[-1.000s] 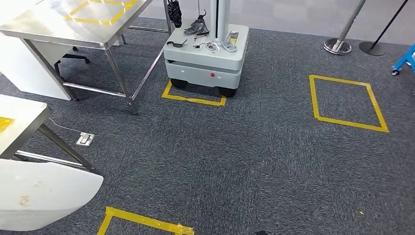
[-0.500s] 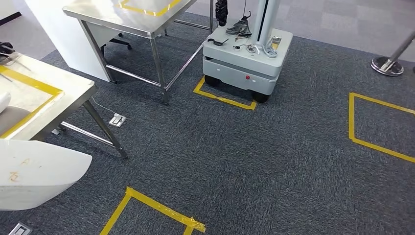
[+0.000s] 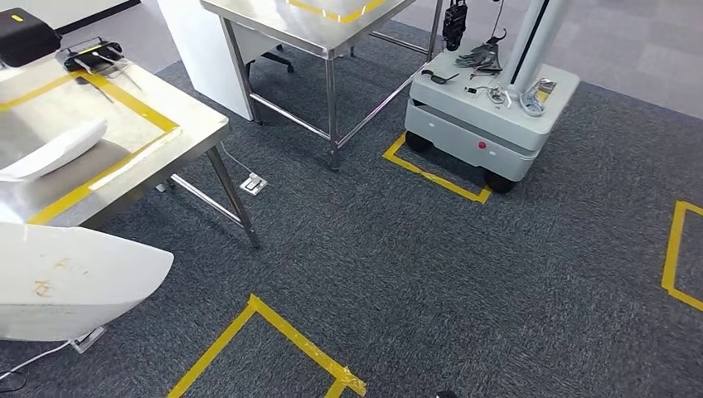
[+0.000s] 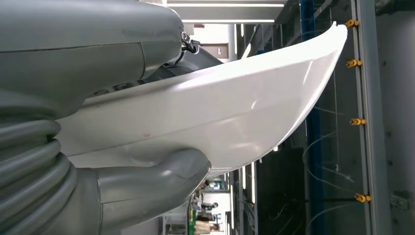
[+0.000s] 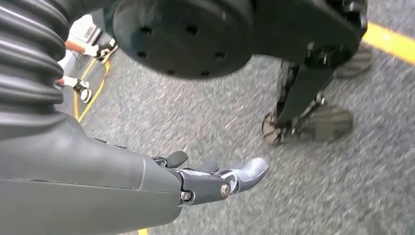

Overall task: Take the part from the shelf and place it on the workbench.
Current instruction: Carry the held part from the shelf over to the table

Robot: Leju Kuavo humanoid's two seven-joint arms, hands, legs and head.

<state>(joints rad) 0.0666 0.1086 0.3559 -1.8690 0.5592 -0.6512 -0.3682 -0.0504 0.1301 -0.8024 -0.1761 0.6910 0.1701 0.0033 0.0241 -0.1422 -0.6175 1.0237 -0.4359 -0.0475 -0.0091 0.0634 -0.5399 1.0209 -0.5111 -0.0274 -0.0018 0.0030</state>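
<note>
L hand (image 4: pixel 98 147) fingers grasp white part (image 4: pixel 235 98); R hand (image 5: pixel 210 181) fingers prob. released, over carpeted floor.

Our steel workbench (image 3: pixel 178 133): yellow tape outline (image 3: pixel 124 99), white part (image 3: pixel 54 151), black box (image 3: pixel 25 35) on top.

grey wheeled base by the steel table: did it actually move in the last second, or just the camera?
No. The grey wheeled base sits on the same yellow tape corner beside the steel table throughout; the whole head view shifted, so the camera turned.
</note>
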